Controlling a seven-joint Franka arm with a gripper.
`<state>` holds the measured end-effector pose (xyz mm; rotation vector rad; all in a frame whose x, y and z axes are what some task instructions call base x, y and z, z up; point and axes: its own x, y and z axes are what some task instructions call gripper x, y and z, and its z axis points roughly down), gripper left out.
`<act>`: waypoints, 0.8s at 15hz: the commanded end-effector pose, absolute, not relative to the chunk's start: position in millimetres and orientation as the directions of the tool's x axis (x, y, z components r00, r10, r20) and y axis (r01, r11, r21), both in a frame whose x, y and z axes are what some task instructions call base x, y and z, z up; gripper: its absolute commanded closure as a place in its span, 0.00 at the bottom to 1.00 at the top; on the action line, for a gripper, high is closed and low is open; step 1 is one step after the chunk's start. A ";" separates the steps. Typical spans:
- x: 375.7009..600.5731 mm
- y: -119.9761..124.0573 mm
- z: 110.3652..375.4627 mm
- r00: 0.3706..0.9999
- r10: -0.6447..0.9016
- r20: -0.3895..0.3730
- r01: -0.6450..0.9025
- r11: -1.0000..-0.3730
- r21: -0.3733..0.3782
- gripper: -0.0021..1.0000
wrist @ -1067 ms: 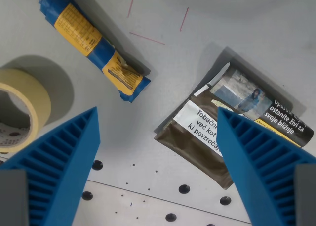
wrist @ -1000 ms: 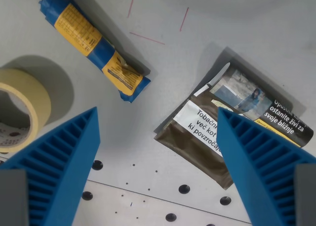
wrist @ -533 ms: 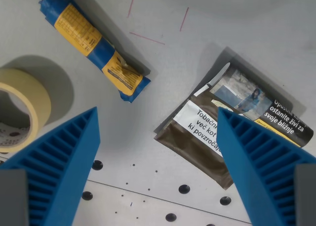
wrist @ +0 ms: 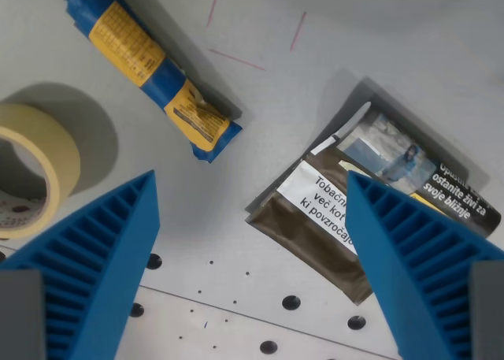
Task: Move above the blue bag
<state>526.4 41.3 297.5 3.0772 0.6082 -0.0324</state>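
Observation:
The blue bag (wrist: 150, 72) is a rolled blue pack with yellow labels, lying diagonally on the grey table at the wrist view's upper left. My gripper (wrist: 250, 218) is open and empty, its two ribbed blue fingers (wrist: 94, 273) at the bottom left and bottom right of the view. The roll lies above and to the left of the gap between the fingers, apart from them.
A roll of beige masking tape (wrist: 31, 171) sits at the left edge. A brown tobacco pouch (wrist: 354, 194) with a white warning label lies at the right, partly behind the right finger. Red pen marks (wrist: 236, 59) and small holes (wrist: 290, 302) mark the table.
The whole scene has shifted slightly: the camera has moved a little. The objects themselves have not moved, and the gripper stays open.

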 end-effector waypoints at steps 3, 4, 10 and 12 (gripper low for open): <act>523.2 47.5 285.2 0.843 0.536 0.042 0.536 -0.844 0.007 0.00; 522.4 49.2 281.7 0.830 0.556 0.048 0.556 -0.831 0.009 0.00; 517.8 59.4 261.0 0.742 0.667 0.064 0.668 -0.744 0.015 0.00; 516.4 63.0 254.4 0.710 0.701 0.063 0.702 -0.712 0.015 0.00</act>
